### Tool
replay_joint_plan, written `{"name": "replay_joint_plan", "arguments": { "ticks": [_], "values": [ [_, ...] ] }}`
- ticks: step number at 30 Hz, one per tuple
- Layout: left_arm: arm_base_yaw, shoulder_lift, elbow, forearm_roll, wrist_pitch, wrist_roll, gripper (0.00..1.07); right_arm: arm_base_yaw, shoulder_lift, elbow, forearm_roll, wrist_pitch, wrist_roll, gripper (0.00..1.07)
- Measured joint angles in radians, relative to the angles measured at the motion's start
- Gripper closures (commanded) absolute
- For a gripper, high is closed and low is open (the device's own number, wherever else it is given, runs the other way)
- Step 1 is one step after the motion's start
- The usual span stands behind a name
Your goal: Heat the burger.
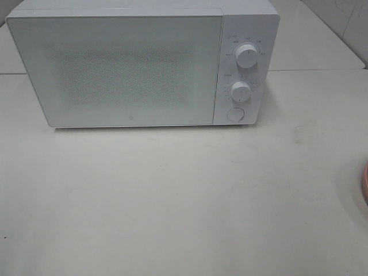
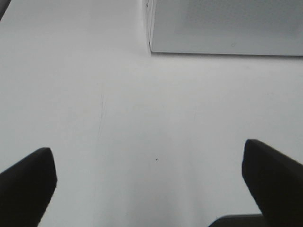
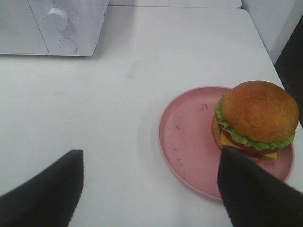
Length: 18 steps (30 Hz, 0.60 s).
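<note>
The burger, with a glossy brown bun, green lettuce and cheese, sits on a pink plate in the right wrist view. My right gripper hangs open over the table, short of the plate, with nothing between its fingers. Only a sliver of the pink plate shows at the right edge of the high view. My left gripper stands wide open above bare table, facing the microwave's lower corner. The white microwave stands at the back with its door shut. Neither arm appears in the high view.
The microwave has two round knobs and a round button on its right panel. The white table stretches in front of it. A table seam runs behind the microwave on the right.
</note>
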Motion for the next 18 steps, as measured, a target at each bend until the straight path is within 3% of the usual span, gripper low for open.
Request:
{"name": "replay_joint_plan", "arguments": {
  "ticks": [5,18],
  "values": [
    [0.001,-0.067,0.000,-0.010,-0.001,0.000,0.07,0.000,0.000,0.000,0.000,0.000,0.000,0.31],
    [0.002,-0.068,0.000,-0.011,-0.001,0.000,0.07,0.000,0.000,0.000,0.000,0.000,-0.001,0.31]
  ]
}}
